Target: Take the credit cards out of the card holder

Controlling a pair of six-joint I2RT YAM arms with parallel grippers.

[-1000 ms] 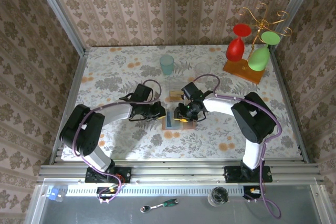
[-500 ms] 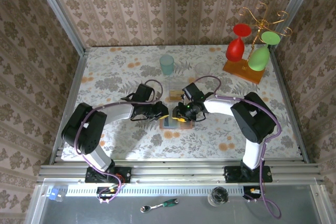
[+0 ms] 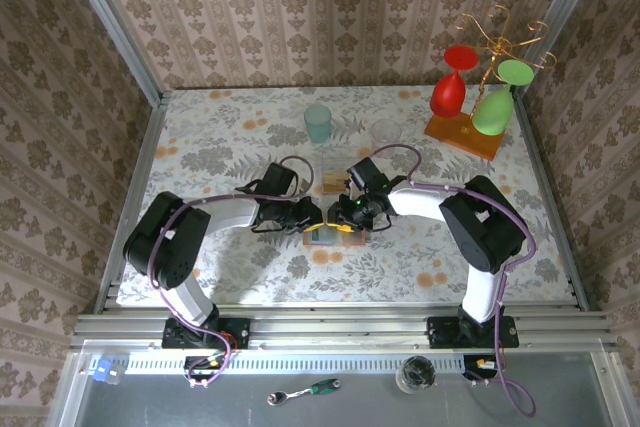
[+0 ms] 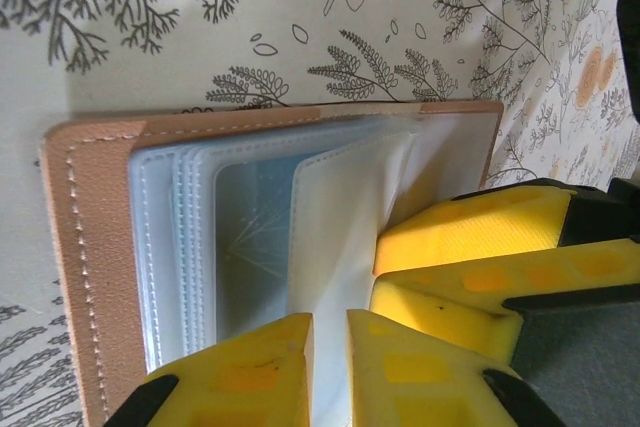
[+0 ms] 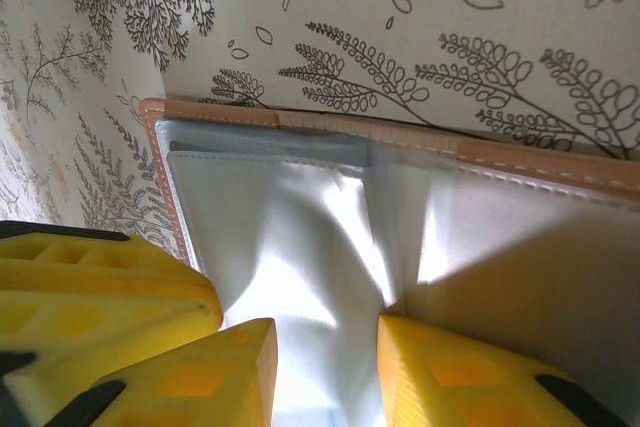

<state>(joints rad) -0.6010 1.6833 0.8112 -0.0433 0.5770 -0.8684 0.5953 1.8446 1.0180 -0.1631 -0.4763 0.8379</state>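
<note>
The card holder [image 3: 322, 236] lies open on the flowered table between my two grippers, with a tan leather edge [image 4: 90, 247] and clear plastic sleeves. A blue-teal credit card [image 4: 250, 237] sits inside one sleeve. My left gripper [image 3: 312, 215] comes in from the left, its jaws [image 4: 330, 367] nearly together on a raised clear sleeve. My right gripper [image 3: 343, 215] comes in from the right, its jaws [image 5: 325, 367] a little apart on buckled sleeves of the holder [image 5: 520, 162]. An orange-tan card [image 3: 331, 183] lies on the table just beyond the holder.
A teal cup [image 3: 318, 123] and a clear cup [image 3: 386, 132] stand further back. At the back right, a wire rack on an orange wooden base [image 3: 462, 135] holds a red glass [image 3: 452, 87] and a green glass [image 3: 492, 107]. Wallpapered walls enclose the table.
My left gripper has moved right, onto the card holder, and now nearly touches the right gripper. The right gripper has barely moved.
</note>
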